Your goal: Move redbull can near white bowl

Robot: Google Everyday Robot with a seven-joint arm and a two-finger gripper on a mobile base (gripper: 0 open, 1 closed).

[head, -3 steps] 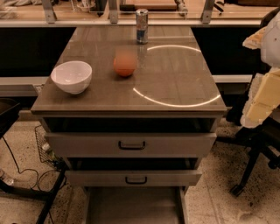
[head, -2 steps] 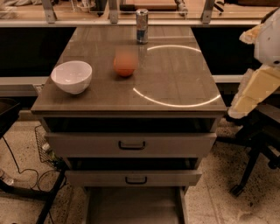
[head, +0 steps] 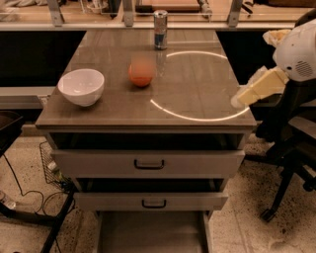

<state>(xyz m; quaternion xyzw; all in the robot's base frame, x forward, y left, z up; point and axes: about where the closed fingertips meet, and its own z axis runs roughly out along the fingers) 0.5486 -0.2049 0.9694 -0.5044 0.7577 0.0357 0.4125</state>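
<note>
The redbull can [head: 160,29] stands upright at the far edge of the cabinet top [head: 197,84], slim, silver and blue. The white bowl [head: 81,87] sits near the front left corner. An orange-red apple [head: 140,74] lies between them, nearer the can. My gripper [head: 240,100], cream-coloured, hangs over the right front edge of the top, well away from the can and the bowl. It holds nothing that I can see.
A bright ring of light [head: 197,84] falls on the right half of the top. Three drawers [head: 148,163] sit below, pulled out, the lowest one furthest. A black office chair [head: 291,148] stands at the right. Rails [head: 129,12] and clutter run behind the far edge.
My arm has swung in from the right, leftward, and the gripper now reaches over the right front edge of the top. The can, apple and bowl have not moved.
</note>
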